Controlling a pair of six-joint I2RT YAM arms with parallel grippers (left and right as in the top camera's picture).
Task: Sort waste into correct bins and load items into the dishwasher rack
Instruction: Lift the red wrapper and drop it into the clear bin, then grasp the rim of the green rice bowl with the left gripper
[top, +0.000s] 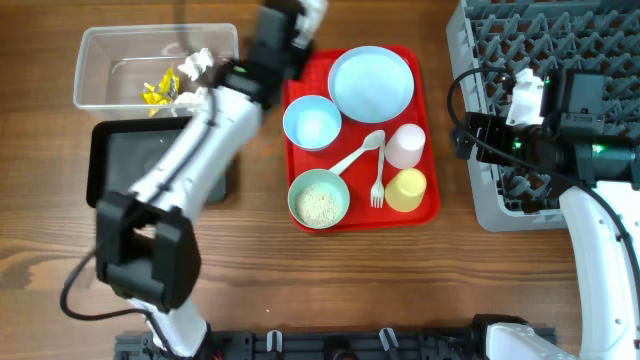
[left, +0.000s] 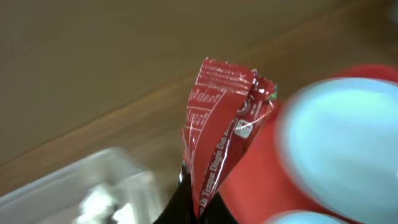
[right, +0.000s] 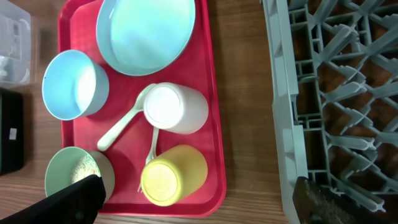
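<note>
My left gripper (left: 199, 208) is shut on the crumpled red-and-clear wrapper (left: 221, 130) and holds it up between the clear tub (top: 100, 50) and the red tray; in the overhead view it (top: 285, 25) is at the far edge. The tub holds a yellow wrapper (top: 160, 88) and white paper scraps (top: 195, 65). On the tray are a light blue plate (top: 371, 82), an empty bowl (top: 312, 122), a bowl with rice grains (top: 319, 200), a white cup (top: 405, 146), a yellow cup (right: 174, 175), a fork (top: 378, 182) and a spoon (top: 352, 157). My right gripper (right: 199, 208) is open and empty above the rack's left edge.
The black tub (top: 110, 160) lies in front of the clear tub, partly under my left arm. The grey dishwasher rack (top: 560, 40) fills the right side, with my right arm over its front part. The red tray (top: 425, 210) sits mid-table.
</note>
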